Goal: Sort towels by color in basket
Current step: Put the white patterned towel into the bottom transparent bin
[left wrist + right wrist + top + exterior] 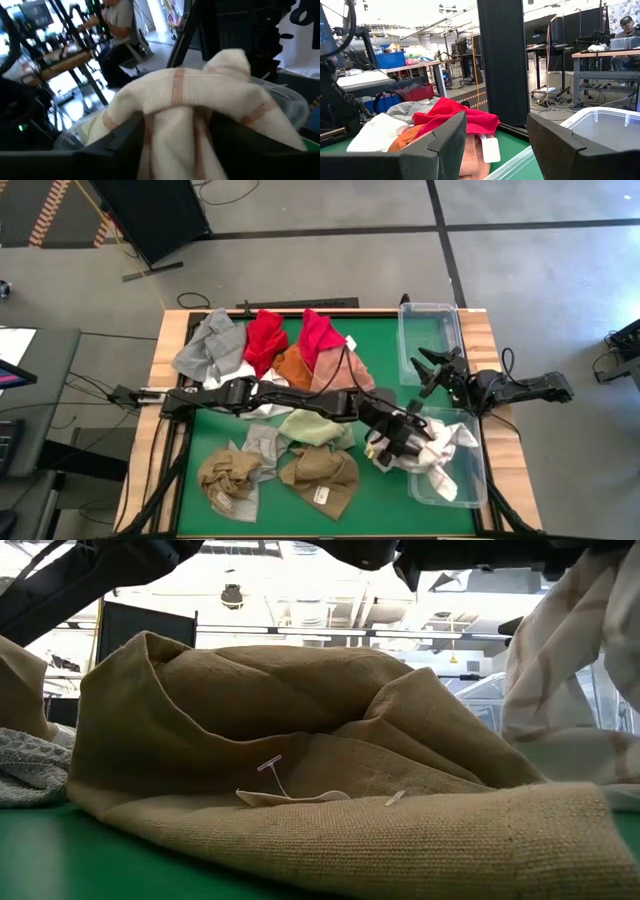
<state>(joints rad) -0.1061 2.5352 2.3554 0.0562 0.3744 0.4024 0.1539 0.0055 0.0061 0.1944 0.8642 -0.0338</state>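
A white checked towel point(445, 448) lies bunched at the near clear bin point(478, 485), partly over its left rim. My left gripper point(400, 440) reaches across the table to it and stands open, with a fold of this towel point(175, 100) between its fingers. Grey point(208, 345), red point(265, 335), orange point(292, 368) and pink point(345, 375) towels are piled at the far side. Pale green point(315, 427) and tan point(325, 475) towels lie on the green mat nearer. My right gripper point(432, 370) waits open beside the far clear bin point(430, 330). My left gripper stands open around a bunched fold of the white checked towel point(175, 135), which fills the gap between the two fingers point(125, 142). I cannot tell whether they still press it. The fingers come about level from the table's left. The towel rests on the near bin.
A second tan towel point(228, 478) and a pale grey one point(262, 445) lie near the front left. In the low view the tan towel point(300, 740) with its tag fills the foreground. A person sits at a bench beyond the table point(117, 20).
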